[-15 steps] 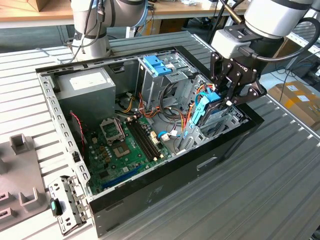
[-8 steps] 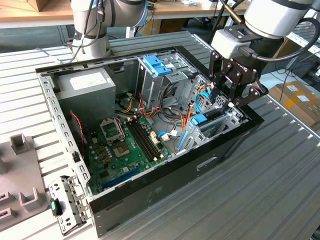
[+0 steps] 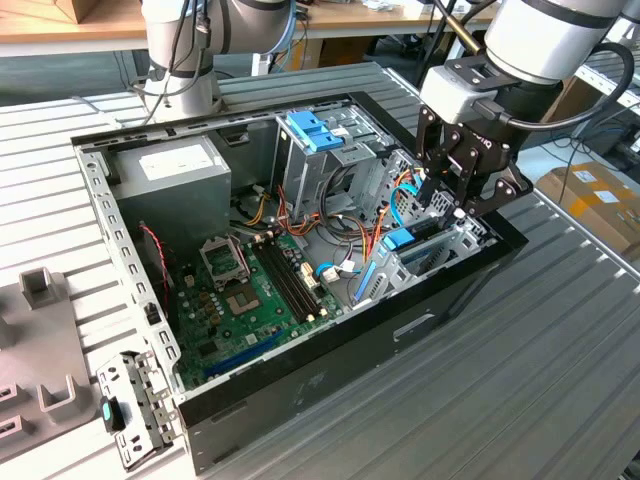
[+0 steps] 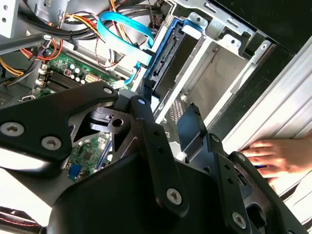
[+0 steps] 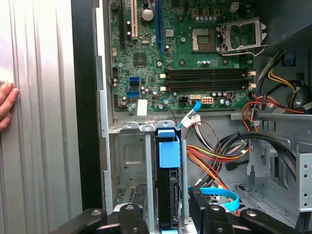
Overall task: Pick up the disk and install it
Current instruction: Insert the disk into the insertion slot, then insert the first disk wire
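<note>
- Computer case (image 3: 330, 385) lies open on the slatted metal surface (image 3: 540, 380); everything below is placed relative to this case.
- Disk (image 5: 168, 195) is inside the case, standing on edge in a slot of the metal drive bay (image 5: 127, 161) at the case's corner on the exterior view's right.
- The disk's light blue carrier tab (image 5: 168, 152) sticks up at the end facing the motherboard (image 5: 195, 58).
- Gripper (image 5: 168, 214) hangs just above that drive-bay corner of the case. It is open: one black finger on each side of the disk's slot, nothing held between them.
- Cannot tell whether the fingers touch the bay walls.
- Blue flat cable (image 4: 122, 29) loops inside the case, beside the bay.
- Grey power-supply box (image 3: 170, 175) is in the case's opposite corner, well apart from the gripper.
- Tall metal cage with a blue latch (image 3: 315, 130) stands in the case between the power-supply box and the bay.
- A person's hand (image 4: 278, 158) rests flat on the surface, well away from the case wall nearest the bay.
- Loose metal bracket (image 3: 135, 405) lies on the surface just beside the case's near corner.
</note>
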